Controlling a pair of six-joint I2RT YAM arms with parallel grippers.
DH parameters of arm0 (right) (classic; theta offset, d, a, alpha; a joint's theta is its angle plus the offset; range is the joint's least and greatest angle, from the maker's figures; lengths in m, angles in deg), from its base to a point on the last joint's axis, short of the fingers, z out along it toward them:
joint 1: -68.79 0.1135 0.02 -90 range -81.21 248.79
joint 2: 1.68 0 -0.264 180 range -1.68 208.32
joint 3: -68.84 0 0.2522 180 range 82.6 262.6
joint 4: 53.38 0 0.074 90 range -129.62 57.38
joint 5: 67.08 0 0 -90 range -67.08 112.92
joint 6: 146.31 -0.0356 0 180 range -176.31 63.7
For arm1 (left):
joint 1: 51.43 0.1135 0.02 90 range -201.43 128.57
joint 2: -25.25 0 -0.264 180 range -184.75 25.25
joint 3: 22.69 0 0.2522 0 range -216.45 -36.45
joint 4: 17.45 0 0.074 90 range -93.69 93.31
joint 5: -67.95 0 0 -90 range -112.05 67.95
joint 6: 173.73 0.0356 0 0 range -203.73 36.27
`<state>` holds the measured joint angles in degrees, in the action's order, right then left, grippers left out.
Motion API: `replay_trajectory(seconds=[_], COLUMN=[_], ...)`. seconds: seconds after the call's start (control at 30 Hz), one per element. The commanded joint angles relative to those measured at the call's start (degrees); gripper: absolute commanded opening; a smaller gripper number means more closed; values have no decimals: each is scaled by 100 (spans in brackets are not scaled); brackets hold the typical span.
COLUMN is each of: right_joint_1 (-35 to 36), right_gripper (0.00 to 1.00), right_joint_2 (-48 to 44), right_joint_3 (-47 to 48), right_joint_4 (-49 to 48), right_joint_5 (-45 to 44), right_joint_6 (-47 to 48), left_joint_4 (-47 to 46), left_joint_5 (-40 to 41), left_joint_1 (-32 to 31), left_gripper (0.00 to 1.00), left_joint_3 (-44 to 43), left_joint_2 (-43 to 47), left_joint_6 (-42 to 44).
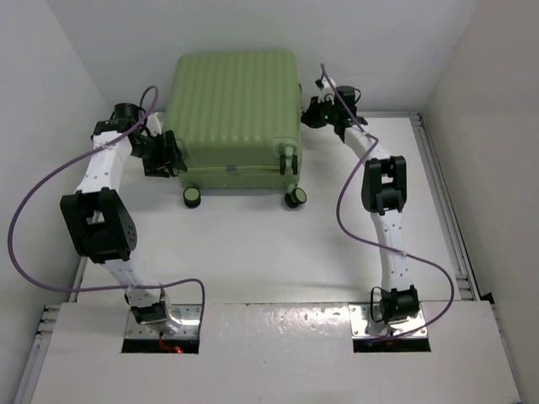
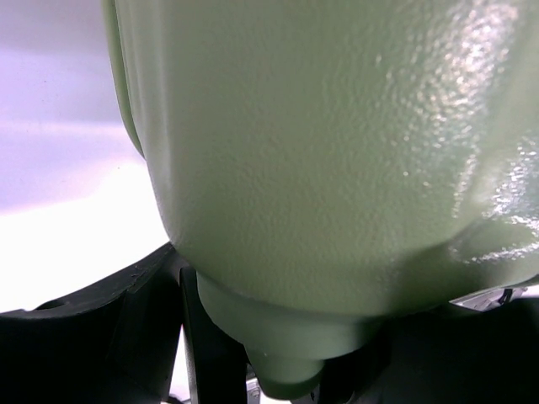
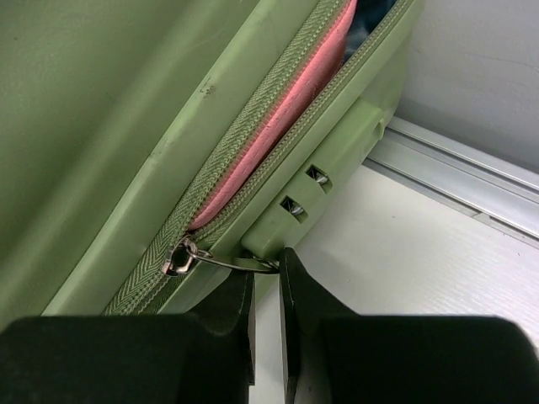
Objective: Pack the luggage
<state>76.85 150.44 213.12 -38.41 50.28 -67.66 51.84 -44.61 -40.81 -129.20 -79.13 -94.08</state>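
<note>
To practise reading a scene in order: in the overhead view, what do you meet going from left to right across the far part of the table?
left gripper → suitcase → right gripper

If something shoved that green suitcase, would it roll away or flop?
Probably neither. The luggage lies flat on its shell, so its wheels likely won't roll it; it would slide. The hard shell looks stiff. The part-open zipper suggests the lid could lift.
</note>
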Motion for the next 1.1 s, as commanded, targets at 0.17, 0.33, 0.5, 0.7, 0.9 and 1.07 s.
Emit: replay_trajectory(seconds=[0.17, 0.33, 0.5, 0.7, 0.9, 1.07], right_joint_1=[-128, -321, -497, -761, -762, -665], right_gripper=[0, 0, 0, 0, 0, 9], right_joint_2=[-207, -1189, -2122, -2669, -2153, -1922], right_joint_3=[-738, -1572, -2827, -3436, -2910, -2601], right_joint_4=[-3250, -3565, -3804, -3822, -3576, -3470], right_joint_5=[-3263, -3175, -2938, -2894, -2867, -2527], right_joint_6=[19, -165, -280, -323, -209, -227], left_joint_4=[-2011, -2081, -2134, -2187, -2187, -2265], left_joint_5=[1879, 1958, 2081, 2327, 2187, 1466], left_joint_1=[468, 538, 591, 714, 776, 828], left_gripper=[6, 2, 2, 2, 1, 28], left_joint_3=[583, 767, 899, 838, 636, 284], left_joint_2=[-338, -127, -65, -65, -329, -268], left_joint_6=[-371, -371, -371, -266, -266, 174])
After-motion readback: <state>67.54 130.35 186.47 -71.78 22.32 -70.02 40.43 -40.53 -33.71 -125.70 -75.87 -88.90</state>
